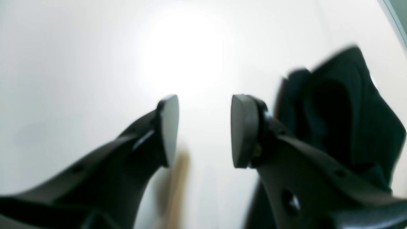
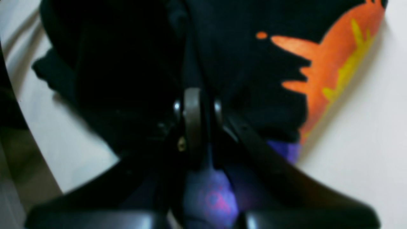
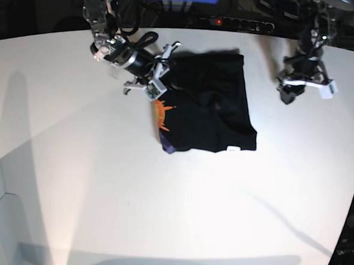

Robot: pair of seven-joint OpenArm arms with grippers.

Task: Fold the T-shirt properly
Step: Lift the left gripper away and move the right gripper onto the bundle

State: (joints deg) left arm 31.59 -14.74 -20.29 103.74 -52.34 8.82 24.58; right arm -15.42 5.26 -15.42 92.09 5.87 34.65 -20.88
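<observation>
T-shirt (image 3: 215, 105): matt black cloth, glossy orange print. Table (image 3: 101, 194): smooth white. Fingers (image 1: 243, 130): matt plastic.

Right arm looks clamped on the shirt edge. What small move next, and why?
Probably lift the right gripper slightly and draw that edge across the T-shirt. Its fingers are pinched on black fabric beside the orange print, while the left gripper hangs open over bare table.

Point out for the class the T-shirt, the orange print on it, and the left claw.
T-shirt (image 3: 218, 105), base view, middle of the black cloth.
Orange print (image 2: 330, 66), right wrist view, centre of the orange patch.
Left claw (image 1: 205, 130), left wrist view, gap between its two pads.
</observation>
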